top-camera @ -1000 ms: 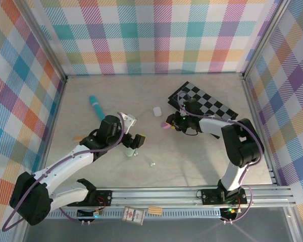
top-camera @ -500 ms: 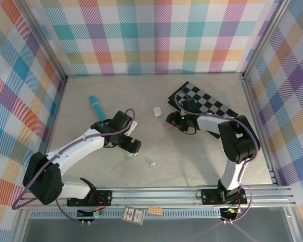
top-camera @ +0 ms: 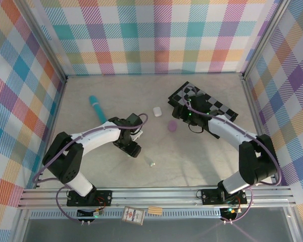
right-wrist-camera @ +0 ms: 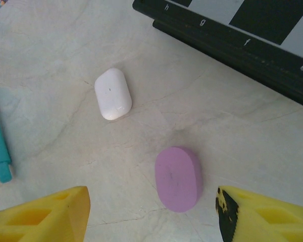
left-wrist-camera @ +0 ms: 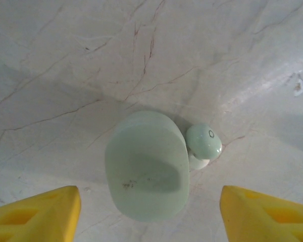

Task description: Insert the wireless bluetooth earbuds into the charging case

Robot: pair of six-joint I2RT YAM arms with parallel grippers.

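Marble tabletop bears mint case beside mint earbud.

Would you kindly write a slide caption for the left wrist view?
Open left claw poised above a mint-green case, a matching earbud at its edge.

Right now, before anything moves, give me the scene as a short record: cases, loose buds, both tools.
mint case: shut, lying flat, between the left tool's fingers but not touched by them
mint earbud: loose, against that case's right side in the left wrist view
lilac case: shut, just ahead of the right tool
white case: shut, apart from the lilac one
left tool: open, holding nothing
right tool: open, holding nothing
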